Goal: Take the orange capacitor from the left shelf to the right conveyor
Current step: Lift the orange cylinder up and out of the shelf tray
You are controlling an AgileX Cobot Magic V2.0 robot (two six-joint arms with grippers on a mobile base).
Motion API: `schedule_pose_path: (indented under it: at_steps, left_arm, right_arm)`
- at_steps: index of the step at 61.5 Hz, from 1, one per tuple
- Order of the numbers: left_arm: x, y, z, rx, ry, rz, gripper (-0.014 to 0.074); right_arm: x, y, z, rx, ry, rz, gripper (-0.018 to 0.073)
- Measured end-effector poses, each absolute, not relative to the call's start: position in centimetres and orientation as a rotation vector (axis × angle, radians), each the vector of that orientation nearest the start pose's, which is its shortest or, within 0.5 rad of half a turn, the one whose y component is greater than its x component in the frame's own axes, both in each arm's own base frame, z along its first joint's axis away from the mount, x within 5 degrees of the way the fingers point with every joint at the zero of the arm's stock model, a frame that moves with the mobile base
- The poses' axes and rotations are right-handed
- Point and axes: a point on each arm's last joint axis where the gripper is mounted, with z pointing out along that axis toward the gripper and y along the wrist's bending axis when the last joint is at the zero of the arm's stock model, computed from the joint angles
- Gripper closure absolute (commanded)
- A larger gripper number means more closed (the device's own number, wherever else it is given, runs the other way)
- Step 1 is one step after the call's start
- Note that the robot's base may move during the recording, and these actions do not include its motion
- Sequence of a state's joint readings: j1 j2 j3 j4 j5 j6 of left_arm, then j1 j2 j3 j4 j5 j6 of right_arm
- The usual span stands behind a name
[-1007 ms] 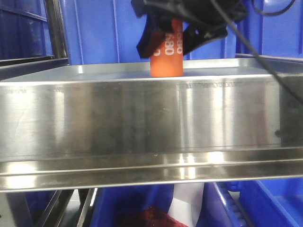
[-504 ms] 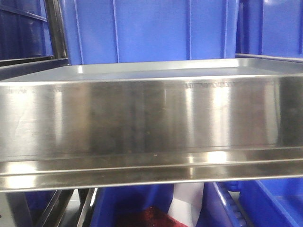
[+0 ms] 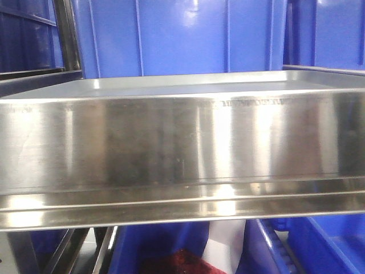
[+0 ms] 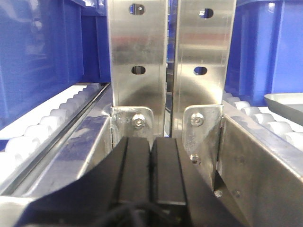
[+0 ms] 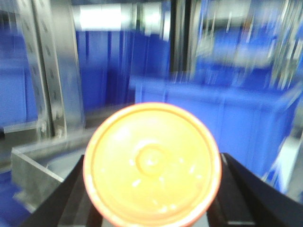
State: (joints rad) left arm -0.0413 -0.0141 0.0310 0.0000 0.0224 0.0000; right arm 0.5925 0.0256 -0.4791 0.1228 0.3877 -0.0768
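One of the task's two stages is reading as complete: the orange capacitor (image 5: 151, 163) is no longer standing on the left shelf (image 3: 171, 142), whose flat grey top is showing bare in the front view, with only the blue bins (image 3: 182, 34) behind it. The cylinder is sitting in the right gripper (image 5: 152, 201), seen end-on in the right wrist view, its round orange face filling the lower middle of the picture, with the black fingers (image 5: 251, 194) closing in against its flanks on either side. The background is smearing heavily, which I am taking to mean the arm is travelling, though the direction cannot be told. The left gripper (image 4: 151, 170) is taking no part: its two black pads are lying shut face to face with nothing between them, pointing at a pair of steel uprights (image 4: 137, 61) between roller tracks (image 4: 28, 137). The carry across and the set-down are, in my judgement, remaining. How near the right conveyor is cannot be told. A second ago the front view was showing the gripper clasping the capacitor upright on the shelf; both are now gone from that view, as they already were half a second ago.
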Motion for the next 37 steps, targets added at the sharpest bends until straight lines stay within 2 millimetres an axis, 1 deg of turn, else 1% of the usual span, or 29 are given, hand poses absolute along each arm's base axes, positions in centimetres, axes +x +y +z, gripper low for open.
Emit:
schedule_pose_path:
  at_steps: [7, 13, 37]
  left_arm:
    - [5.7, -0.2, 20.1, 0.031, 1.523, -0.033, 0.0701]
    - [5.7, -0.2, 20.1, 0.031, 1.523, -0.033, 0.0701]
    - [5.7, -0.2, 20.1, 0.031, 1.523, -0.033, 0.0701]
  right_arm:
    - [0.6, 0.8, 32.1, -0.438, 1.364, 0.529, 0.0503]
    - [0.8, 0.9, 31.7, -0.444, 1.377, 0.521, 0.0503]
    - [0.9, 1.0, 31.5, -0.447, 1.386, 0.518, 0.0503]
